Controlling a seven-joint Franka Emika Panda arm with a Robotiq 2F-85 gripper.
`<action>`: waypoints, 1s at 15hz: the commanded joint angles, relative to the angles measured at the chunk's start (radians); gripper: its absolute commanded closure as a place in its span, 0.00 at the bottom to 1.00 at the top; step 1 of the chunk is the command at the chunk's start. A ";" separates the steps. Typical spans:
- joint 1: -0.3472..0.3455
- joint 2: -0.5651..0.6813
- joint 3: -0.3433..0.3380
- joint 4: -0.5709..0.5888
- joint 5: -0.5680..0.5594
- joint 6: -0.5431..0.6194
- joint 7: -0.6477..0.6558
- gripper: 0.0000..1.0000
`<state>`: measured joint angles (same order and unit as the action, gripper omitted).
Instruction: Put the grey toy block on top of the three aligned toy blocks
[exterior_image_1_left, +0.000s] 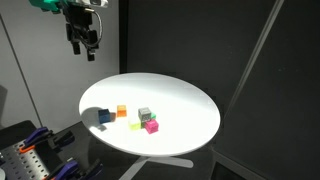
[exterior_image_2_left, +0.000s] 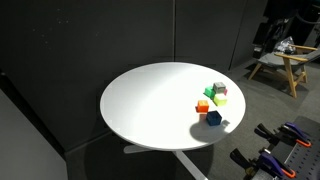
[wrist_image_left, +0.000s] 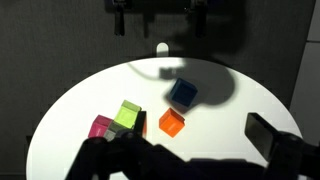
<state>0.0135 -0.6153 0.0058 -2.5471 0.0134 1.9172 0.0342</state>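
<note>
Dark-walled room, round white bench (exterior_image_1_left: 190, 125). Gripper (exterior_image_1_left: 82, 40) hangs high w/ fingers spread, holding nothing. Grey toy block (exterior_image_1_left: 145, 115) sits well below, touching the three aligned toy blocks (exterior_image_1_left: 146, 124), near the orange cube (exterior_image_1_left: 122, 112).

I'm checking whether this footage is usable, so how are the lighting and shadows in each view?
In both exterior views the white table is brightly lit against a dark backdrop. In an exterior view a shadow falls around the blue cube. In the wrist view a large dark shadow covers part of the table and the blocks look soft.
</note>
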 joint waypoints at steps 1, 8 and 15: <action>0.012 -0.086 -0.007 -0.011 0.025 -0.033 -0.031 0.00; 0.003 -0.127 0.036 -0.004 0.011 -0.058 0.039 0.00; 0.005 -0.109 0.032 0.000 0.006 -0.041 0.021 0.00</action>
<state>0.0188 -0.7244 0.0379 -2.5492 0.0196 1.8787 0.0562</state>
